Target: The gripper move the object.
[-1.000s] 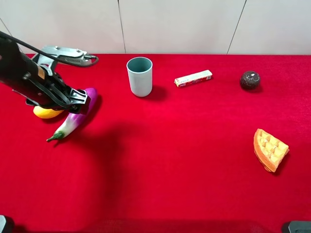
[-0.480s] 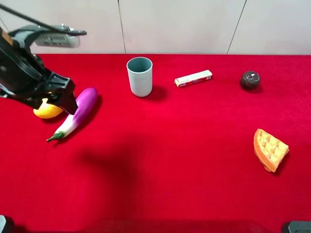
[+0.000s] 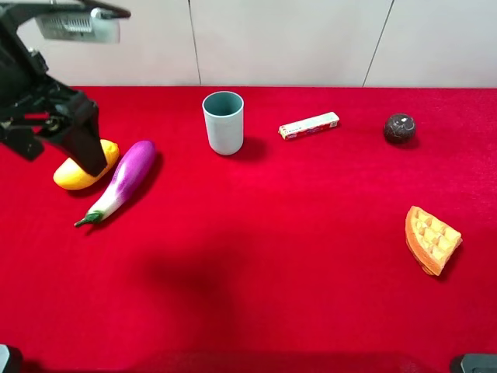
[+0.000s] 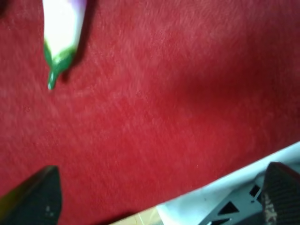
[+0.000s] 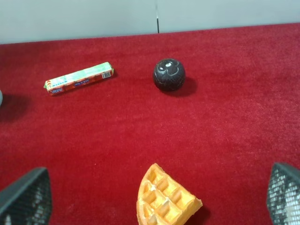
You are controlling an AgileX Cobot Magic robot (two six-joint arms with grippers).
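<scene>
Toy eggplant (image 3: 124, 180) lies free on the red table (image 3: 295, 233), stem toward the near edge.
Beside it sits a yellow mango (image 3: 84, 166); the left gripper (image 3: 74, 136) hangs over bare cloth near the table's edge with fingers apart, empty. The right gripper's fingers (image 5: 26, 199) are spread, empty.

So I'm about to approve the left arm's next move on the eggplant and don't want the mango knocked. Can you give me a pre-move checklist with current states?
1. Eggplant free on the red cloth, not held: ok.
2. Left gripper open and empty, per the left wrist view: ok.
3. Gripper lined up over the eggplant: not ok; it sits over bare cloth.
4. Mango clear of the eggplant: cannot tell; they lie very close.
5. Cup out of the way: ok.
6. Right gripper away from the eggplant: ok.
</scene>
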